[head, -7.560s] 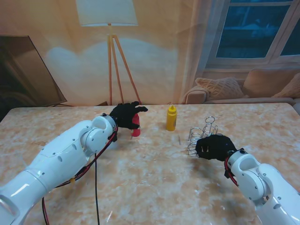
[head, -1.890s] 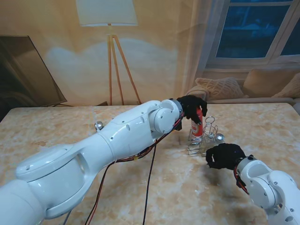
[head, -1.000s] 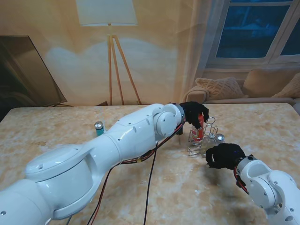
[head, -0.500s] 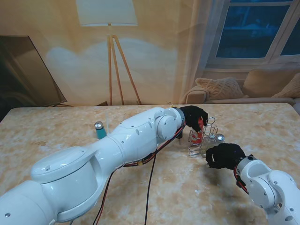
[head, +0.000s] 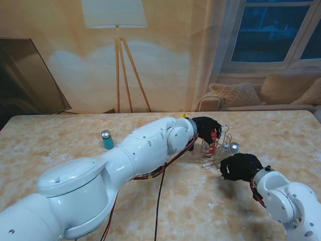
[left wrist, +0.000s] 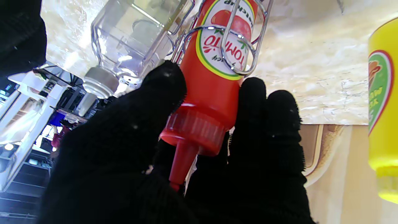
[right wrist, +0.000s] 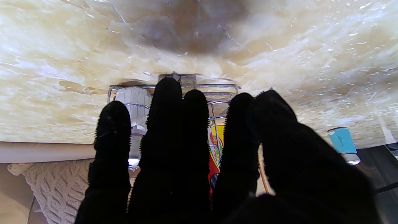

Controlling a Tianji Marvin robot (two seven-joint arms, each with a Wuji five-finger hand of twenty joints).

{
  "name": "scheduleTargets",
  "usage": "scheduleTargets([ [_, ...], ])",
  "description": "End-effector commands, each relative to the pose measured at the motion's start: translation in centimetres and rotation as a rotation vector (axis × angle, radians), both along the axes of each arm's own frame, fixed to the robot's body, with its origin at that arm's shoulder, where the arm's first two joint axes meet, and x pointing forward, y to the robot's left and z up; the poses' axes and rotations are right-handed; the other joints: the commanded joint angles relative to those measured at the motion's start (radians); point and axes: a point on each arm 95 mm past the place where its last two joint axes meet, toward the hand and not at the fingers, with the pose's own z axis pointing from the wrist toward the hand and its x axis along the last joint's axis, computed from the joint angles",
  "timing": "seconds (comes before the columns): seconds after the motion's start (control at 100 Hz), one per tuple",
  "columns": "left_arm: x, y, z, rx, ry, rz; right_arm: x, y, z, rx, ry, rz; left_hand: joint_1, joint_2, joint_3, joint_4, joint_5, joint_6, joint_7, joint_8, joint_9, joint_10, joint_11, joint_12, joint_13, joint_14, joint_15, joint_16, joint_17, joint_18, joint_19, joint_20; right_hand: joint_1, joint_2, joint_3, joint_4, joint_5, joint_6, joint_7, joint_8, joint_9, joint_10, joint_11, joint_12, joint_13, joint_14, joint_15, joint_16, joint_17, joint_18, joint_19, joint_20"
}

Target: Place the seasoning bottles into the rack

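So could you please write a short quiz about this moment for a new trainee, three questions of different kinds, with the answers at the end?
1. True or false: the left robot hand grips the ketchup bottle near its cap, and the bottle's body is already inside a wire ring of the rack.
2. Which bottle stands alone on the table, to the left of the left arm in the stand's view? A) the yellow mustard bottle B) the teal bottle C) the clear glass shaker
3. Fill in: the right robot hand is on the side of the rack nearer to ____.

Key: 1 true; 2 B; 3 me
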Motion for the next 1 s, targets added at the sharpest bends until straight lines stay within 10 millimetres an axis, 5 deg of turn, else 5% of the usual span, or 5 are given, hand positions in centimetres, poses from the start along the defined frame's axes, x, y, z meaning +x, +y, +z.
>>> scheduleTargets([
  [0.0, -0.2, -0.5, 0.2, 0.016, -0.007, -0.032, -0.3, 0.2, -0.5, -0.005, 0.020, 0.004, 0.051, 0.005, 0.114, 0.030, 0.013, 0.051, 0.055, 0.024, 0.017, -0.042, 0.068, 0.009, -0.002, -0.087, -0.023, 0.023, 0.001, -0.124, -0.023, -0.024, 0.029, 0.003, 0.012, 0.029, 0.020, -0.021, 0.025, -0.003, 0.025, -0.019, -0.003, 0.031, 0.028, -0.016, 0.008, 0.017, 0.005, -0.006, 0.005, 0.018],
  [0.21, -0.1, -0.7, 0.7, 0.023, -0.047, -0.072, -0.3, 0.2, -0.5, -0.005, 0.018, 0.001, 0.121, -0.006, 0.105, 0.023, 0.012, 0.018, 0.097, 0.003, 0.017, -0.076, 0.032, 0.026, 0.009, -0.100, -0.146, 0.028, 0.005, -0.143, -0.093, -0.095, 0.030, 0.004, 0.013, 0.029, 0.020, -0.022, 0.027, -0.002, 0.025, -0.019, -0.002, 0.031, 0.028, -0.016, 0.009, 0.018, 0.006, -0.005, 0.006, 0.019],
  [0.38, 0.0, -0.8, 1.3, 0.025, -0.073, -0.092, -0.2, 0.2, -0.5, -0.005, 0.017, 0.001, 0.155, -0.012, 0.095, 0.021, 0.018, -0.013, 0.147, -0.006, 0.038, -0.105, 0.025, 0.023, 0.022, -0.111, -0.189, 0.022, 0.008, -0.147, -0.067, -0.253, 0.029, 0.005, 0.012, 0.029, 0.020, -0.021, 0.027, -0.002, 0.027, -0.020, 0.000, 0.032, 0.030, -0.016, 0.012, 0.019, 0.008, -0.008, 0.008, 0.020],
  [0.52, 0.2, -0.7, 1.5, 0.024, -0.077, -0.109, -0.2, 0.2, -0.5, -0.006, 0.013, -0.001, 0.142, -0.014, 0.118, 0.024, 0.023, -0.027, 0.154, -0.012, 0.040, -0.121, 0.020, 0.010, 0.012, -0.121, -0.221, -0.020, 0.004, -0.148, -0.086, -0.295, 0.030, 0.004, 0.013, 0.029, 0.022, -0.024, 0.029, -0.001, 0.028, -0.020, 0.001, 0.032, 0.031, -0.018, 0.014, 0.019, 0.009, -0.008, 0.009, 0.020],
  [0.99, 0.2, -0.6, 1.4, 0.046, -0.127, -0.174, -0.1, 0.2, -0.5, -0.004, -0.005, -0.004, 0.108, 0.001, 0.136, 0.026, 0.029, -0.045, 0.172, -0.040, 0.052, -0.133, 0.018, -0.003, -0.013, -0.124, -0.211, -0.091, 0.001, -0.155, -0.091, -0.308, 0.030, 0.002, 0.018, 0.028, 0.029, -0.028, 0.034, -0.001, 0.034, -0.024, 0.012, 0.036, 0.037, -0.021, 0.030, 0.025, 0.017, -0.010, 0.016, 0.023],
])
